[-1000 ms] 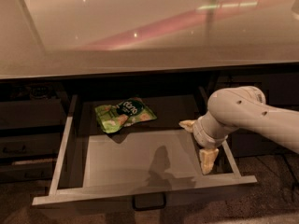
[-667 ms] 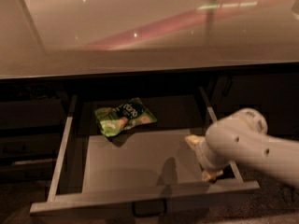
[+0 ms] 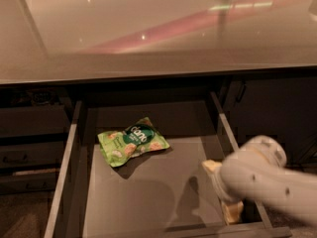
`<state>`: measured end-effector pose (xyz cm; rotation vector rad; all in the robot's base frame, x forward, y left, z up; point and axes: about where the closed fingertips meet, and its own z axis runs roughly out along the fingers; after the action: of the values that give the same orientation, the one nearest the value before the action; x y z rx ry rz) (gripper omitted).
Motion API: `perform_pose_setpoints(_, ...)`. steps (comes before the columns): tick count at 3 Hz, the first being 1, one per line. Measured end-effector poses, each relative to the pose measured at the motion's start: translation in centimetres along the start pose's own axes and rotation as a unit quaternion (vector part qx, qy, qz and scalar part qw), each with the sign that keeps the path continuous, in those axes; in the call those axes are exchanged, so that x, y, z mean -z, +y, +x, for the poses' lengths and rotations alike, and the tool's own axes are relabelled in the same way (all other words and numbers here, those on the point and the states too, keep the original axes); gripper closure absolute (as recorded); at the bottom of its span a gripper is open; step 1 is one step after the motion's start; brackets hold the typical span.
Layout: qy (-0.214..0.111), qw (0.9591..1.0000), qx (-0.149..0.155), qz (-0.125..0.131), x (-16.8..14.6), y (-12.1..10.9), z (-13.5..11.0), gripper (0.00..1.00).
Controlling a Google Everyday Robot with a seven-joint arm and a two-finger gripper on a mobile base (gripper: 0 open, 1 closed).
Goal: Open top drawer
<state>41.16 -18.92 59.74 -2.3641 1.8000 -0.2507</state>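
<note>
top drawer (image 3: 148, 197) is sitting pulled well out from under the countertop (image 3: 158, 33), with its pale floor and both side rails showing. judging the opening as essentially done.

gripper (image 3: 221, 189) is hanging inside the drawer's front right corner, just beside the right rail (image 3: 224, 128), and is partly hidden by the white arm (image 3: 267, 182). two cream fingertips (image 3: 210, 166) are showing apart, clamping nothing. probably sitting there because it is working the drawer front from within; a judgement only.

green snack bag (image 3: 132, 141) is lying flat toward the back left, well apart from the gripper.

countertop is glossy, reflecting a pinkish streak. room is looking dim. shorter drawer fronts (image 3: 29, 155) are sitting closed at left.
</note>
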Motion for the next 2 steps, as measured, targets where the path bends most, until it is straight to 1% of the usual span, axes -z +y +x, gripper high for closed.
perform_pose_setpoints(1,0.038,0.9993,0.007,-0.003,-0.02,3.73,-0.07,0.00)
perform_pose_setpoints(2,0.037,0.9993,0.007,-0.003,-0.02,3.73,-0.07,0.00)
